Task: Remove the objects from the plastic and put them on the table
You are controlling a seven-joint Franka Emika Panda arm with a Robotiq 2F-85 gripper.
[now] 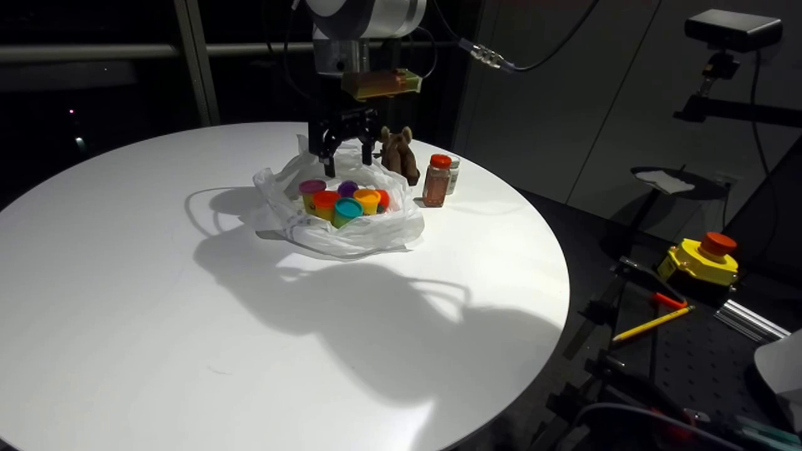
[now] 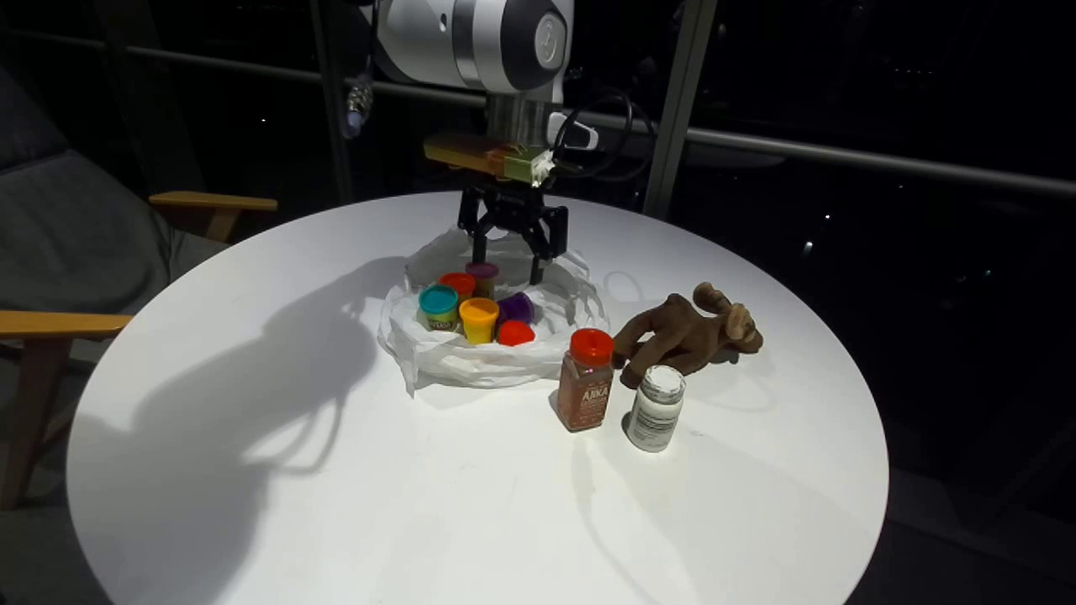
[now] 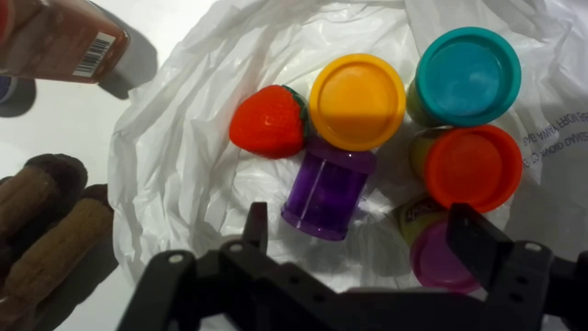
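Partly shadowed round table [image 2: 471, 521], grey chair [image 2: 67, 227], probably windows [image 2: 841, 76] behind

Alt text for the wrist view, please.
Wrinkled white plastic bag holding a red strawberry, a purple cylinder and four lidded tubs. The open end effector spans the bottom; brown plush legs and a bottle are outside, left.

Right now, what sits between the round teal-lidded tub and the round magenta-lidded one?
A round yellow tub with a red lid sits between them, seen in the wrist view and both exterior views.
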